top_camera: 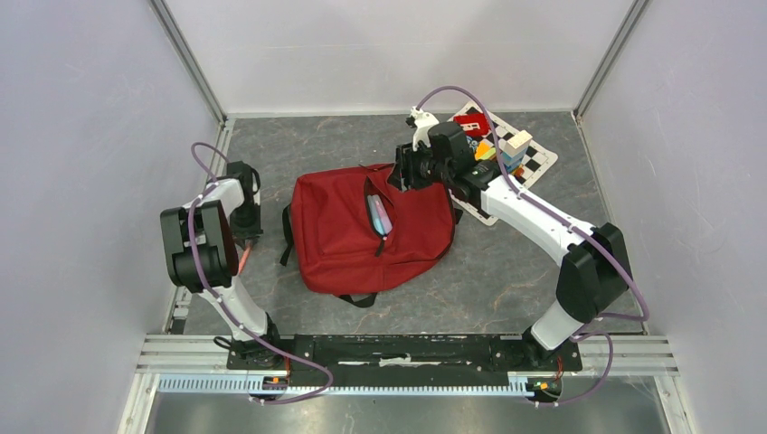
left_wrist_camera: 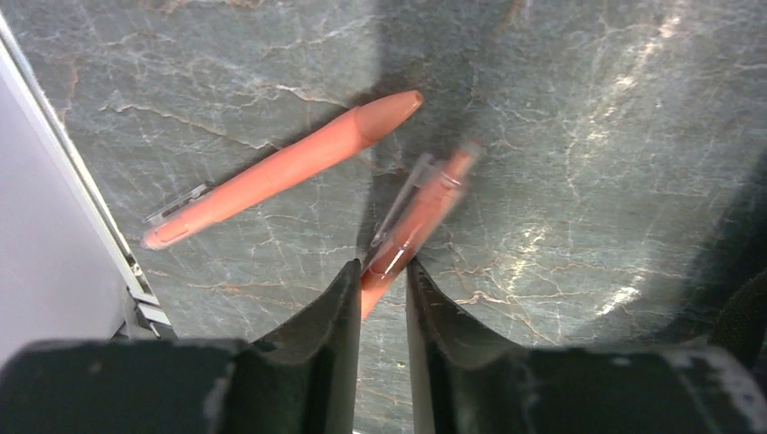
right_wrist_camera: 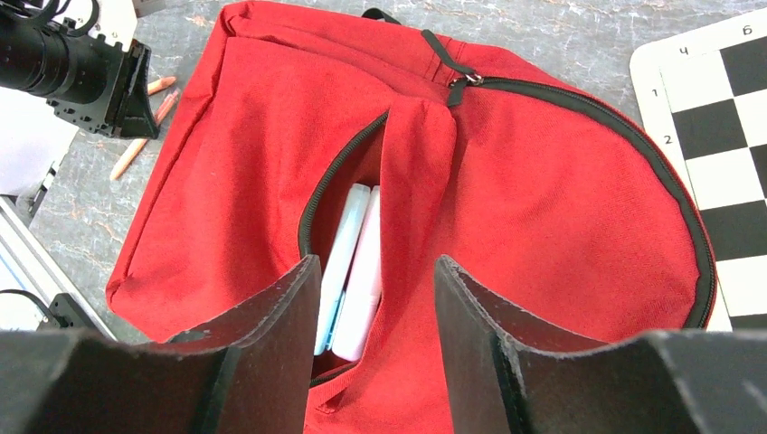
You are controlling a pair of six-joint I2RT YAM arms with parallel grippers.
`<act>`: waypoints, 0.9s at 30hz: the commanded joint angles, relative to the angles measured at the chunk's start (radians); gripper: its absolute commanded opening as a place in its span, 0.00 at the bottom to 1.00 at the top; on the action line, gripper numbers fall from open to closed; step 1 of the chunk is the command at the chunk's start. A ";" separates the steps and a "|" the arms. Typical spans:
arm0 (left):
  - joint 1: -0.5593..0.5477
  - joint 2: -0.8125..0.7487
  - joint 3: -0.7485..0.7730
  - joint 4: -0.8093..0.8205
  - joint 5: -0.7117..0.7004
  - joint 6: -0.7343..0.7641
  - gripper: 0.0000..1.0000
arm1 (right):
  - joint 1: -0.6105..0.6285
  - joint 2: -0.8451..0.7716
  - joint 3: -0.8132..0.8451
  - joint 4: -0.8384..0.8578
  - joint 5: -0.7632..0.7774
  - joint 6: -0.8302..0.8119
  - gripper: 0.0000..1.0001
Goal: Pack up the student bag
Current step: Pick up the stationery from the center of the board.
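Student bag [top_camera: 362, 240]: dark red, lying flat in the middle of the top view on the grey marbled table [top_camera: 506, 280], front zip pocket gaping open in a long slit.

Inside the pocket: two flat cases [right_wrist_camera: 353, 262], one light blue and one pinkish white, tucked side by side and poking out of the slit. No clue what they actually are.

Right gripper [right_wrist_camera: 375, 271]: fingers spread wide with nothing between them, hanging right over the pocket opening. In the top view, parked at the bag's upper right edge.

Left gripper [left_wrist_camera: 382, 271]: fingers almost pressed together, pinching the middle of a blurry orange pen [left_wrist_camera: 421, 212] at the lower middle of the left wrist view. Over at the left of the top view, apart from the bag.

Second orange pen [left_wrist_camera: 280, 172]: flat on the table, up and left of the pinched one, slanted, not touching it.

Checkerboard mat [top_camera: 540, 161]: upper right of the top view, just beside the bag, with coloured toy blocks [top_camera: 506, 149] piled on it.
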 commanded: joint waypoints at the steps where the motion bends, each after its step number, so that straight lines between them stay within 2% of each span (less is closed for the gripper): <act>1: 0.000 -0.017 0.003 0.033 0.085 0.016 0.23 | -0.004 -0.054 -0.022 0.045 -0.011 0.013 0.54; 8: -0.008 -0.118 -0.014 0.010 0.171 -0.021 0.02 | -0.004 -0.068 -0.035 0.053 -0.014 0.002 0.54; 14: -0.017 -0.265 0.026 -0.070 0.240 -0.147 0.02 | -0.004 -0.090 -0.043 0.054 0.000 -0.029 0.55; 18: -0.040 -0.409 0.028 -0.077 0.385 -0.321 0.02 | -0.006 -0.087 -0.027 0.053 0.000 -0.051 0.57; 21: -0.106 -0.490 0.025 -0.066 0.447 -0.459 0.02 | -0.007 -0.087 -0.022 0.053 -0.001 -0.055 0.57; 27: -0.381 -0.541 0.042 -0.006 0.498 -0.732 0.02 | -0.007 -0.097 -0.035 0.038 0.010 -0.072 0.60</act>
